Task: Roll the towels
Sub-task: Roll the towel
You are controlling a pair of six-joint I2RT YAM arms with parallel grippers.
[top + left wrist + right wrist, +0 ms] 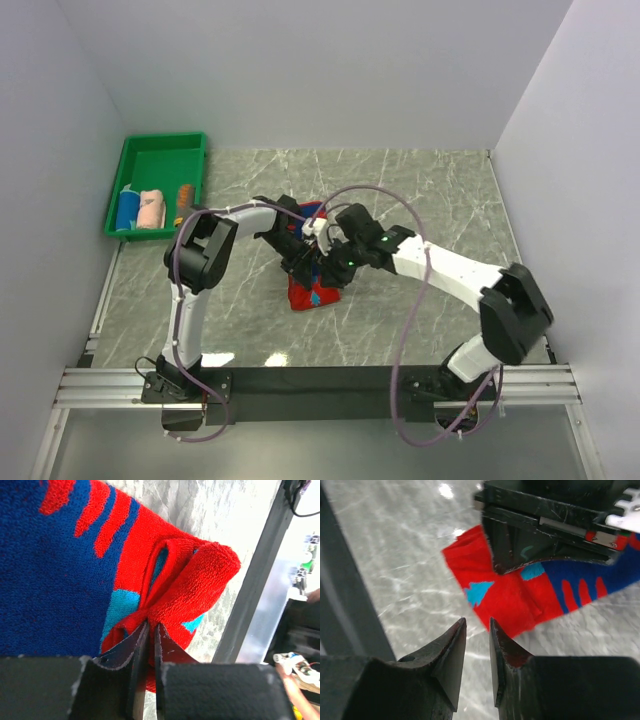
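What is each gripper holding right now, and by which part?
The left gripper pinches the towel by a bunched red fold at its edge. The right gripper holds nothing.

Green tray sitting at far left corner of grey marbled table. Metal rail running along near edge. White walls enclosing table.

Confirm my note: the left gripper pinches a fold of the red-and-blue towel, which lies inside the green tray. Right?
No. The left gripper pinches a fold of the red-and-blue towel, but it lies on the table, outside the green tray, as the top external view shows.
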